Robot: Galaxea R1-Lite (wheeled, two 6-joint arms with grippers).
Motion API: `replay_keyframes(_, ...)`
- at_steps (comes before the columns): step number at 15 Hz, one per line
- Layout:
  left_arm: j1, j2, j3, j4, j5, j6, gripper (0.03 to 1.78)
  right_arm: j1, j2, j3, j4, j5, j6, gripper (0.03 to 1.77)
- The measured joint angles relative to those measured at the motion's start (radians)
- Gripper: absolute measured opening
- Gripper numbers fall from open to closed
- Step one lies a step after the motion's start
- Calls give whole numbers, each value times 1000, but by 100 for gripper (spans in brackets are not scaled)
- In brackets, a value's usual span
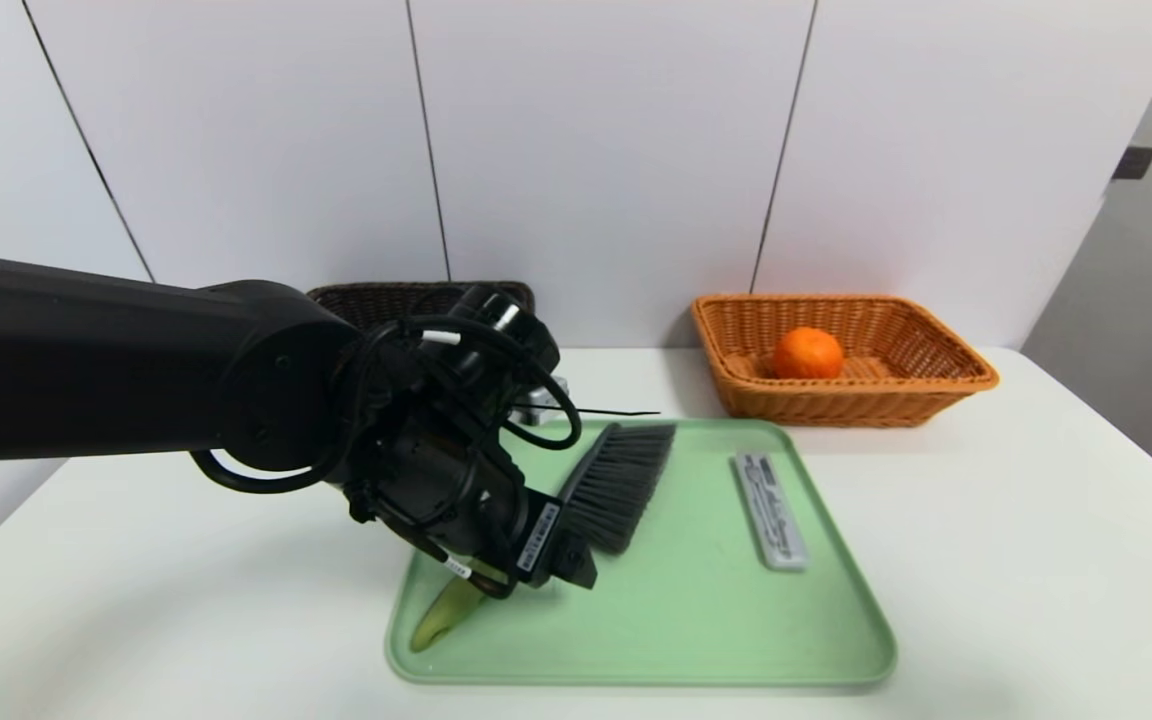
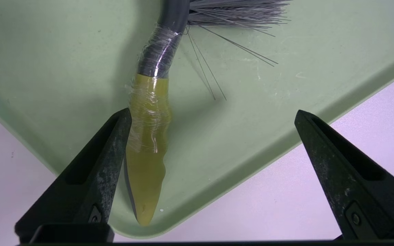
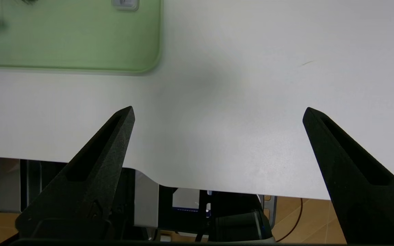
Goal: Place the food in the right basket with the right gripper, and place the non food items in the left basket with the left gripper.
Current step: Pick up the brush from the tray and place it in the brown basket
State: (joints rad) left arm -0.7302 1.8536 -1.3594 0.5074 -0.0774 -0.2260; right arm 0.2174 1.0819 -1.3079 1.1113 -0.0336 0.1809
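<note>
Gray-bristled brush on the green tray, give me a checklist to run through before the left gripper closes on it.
1. Left gripper open above the tray: ok.
2. Yellow-ended handle of the gray-bristled brush centered between the jaws: not ok, it lies close by one jaw.
3. Brush resting inside the rim of the light green plastic tray: ok.
4. Orange round fruit in the orange-brown wicker right basket: ok.
5. Right gripper away from the brush, over the white table: ok.
6. Room for the brush in the dark woven left basket: cannot tell, the arm hides much of it.
</note>
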Motion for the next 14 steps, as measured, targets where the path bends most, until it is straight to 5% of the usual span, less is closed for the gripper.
replay_keyframes(14, 3, 19, 8, 104, 43, 60, 169, 0, -17, 10, -2, 0, -1, 170)
